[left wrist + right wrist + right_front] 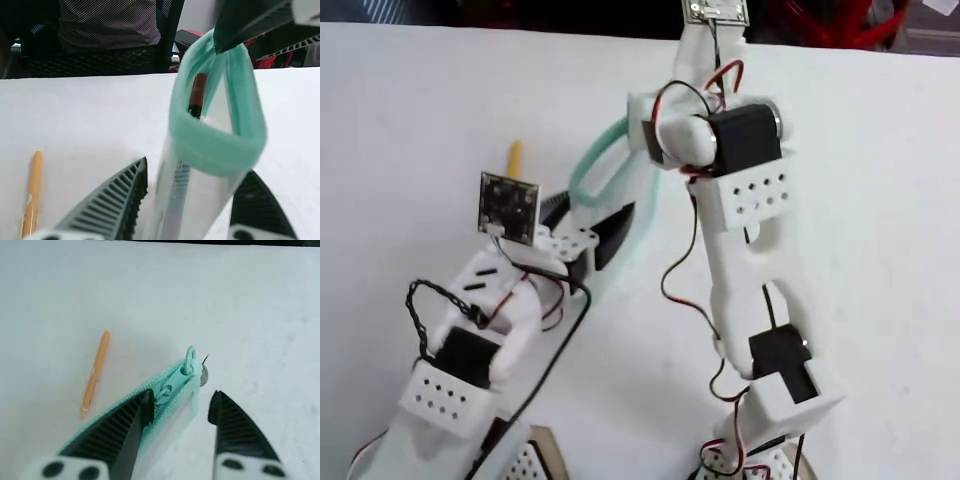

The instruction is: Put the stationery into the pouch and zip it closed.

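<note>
A clear pouch (pixel 595 165) with a mint-green zip rim stands on edge on the white table (pixel 410 120). My left gripper (pixel 195 172) is open around the pouch (pixel 215 150) low down, and the mouth gapes above it. A brown pen (pixel 197 95) sits inside. My right gripper (pixel 182 395) is open and straddles the far end of the pouch (pixel 170 385), one finger against the rim, with the zip pull (pixel 190 357) just past its tips. An orange pen (pixel 514 155) lies loose on the table beside the pouch, also seen from both wrists (pixel 31 195) (pixel 96 372).
A mesh-backed chair (pixel 110 30) and red items (pixel 270 55) stand beyond the table's far edge. A wooden block (pixel 555 455) sits at the near edge between the arm bases. White tabletop stretches wide to the left and right.
</note>
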Robot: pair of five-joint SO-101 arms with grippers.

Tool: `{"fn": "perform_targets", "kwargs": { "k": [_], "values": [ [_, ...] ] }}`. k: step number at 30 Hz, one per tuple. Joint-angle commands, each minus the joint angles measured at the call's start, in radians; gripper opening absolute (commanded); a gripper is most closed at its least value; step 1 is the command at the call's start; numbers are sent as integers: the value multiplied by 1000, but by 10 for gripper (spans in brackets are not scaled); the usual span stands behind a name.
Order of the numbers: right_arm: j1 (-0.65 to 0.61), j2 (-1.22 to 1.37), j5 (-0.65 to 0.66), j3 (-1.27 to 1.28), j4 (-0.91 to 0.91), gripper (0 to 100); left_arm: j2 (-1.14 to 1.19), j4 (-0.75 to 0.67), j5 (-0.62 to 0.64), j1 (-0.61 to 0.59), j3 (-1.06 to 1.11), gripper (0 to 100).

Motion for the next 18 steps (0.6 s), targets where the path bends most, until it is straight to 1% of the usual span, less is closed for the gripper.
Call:
{"fn": "perform_targets", "kwargs": {
  "k": [1, 3, 4, 9, 11, 13, 16, 18],
  "values": [
    [-21, -28, -18, -8, -25, 82, -10, -26, 5, 13, -3, 264],
    [-21, -27, -18, -9, -25, 36, -10, -26, 5, 13, -3, 264],
    [-18, -27, -18, -9, -27, 28, -10, -26, 5, 13, -3, 264],
    [-24, -19, -18, -8, -28, 23, -10, -20, 5, 12, -11, 264],
    [-21, -19, -18, -12, -30, 23, -21, -14, 5, -10, -31, 264],
    [-16, -24, -18, -14, -28, 23, -64, 57, 5, -47, -80, 265],
    [-12, -21, -18, -8, -24, 23, -171, 261, -3, -110, -212, 267],
    [-13, -19, -18, 8, -24, 23, -232, 400, -51, -154, -330, 264]
  ]
}}
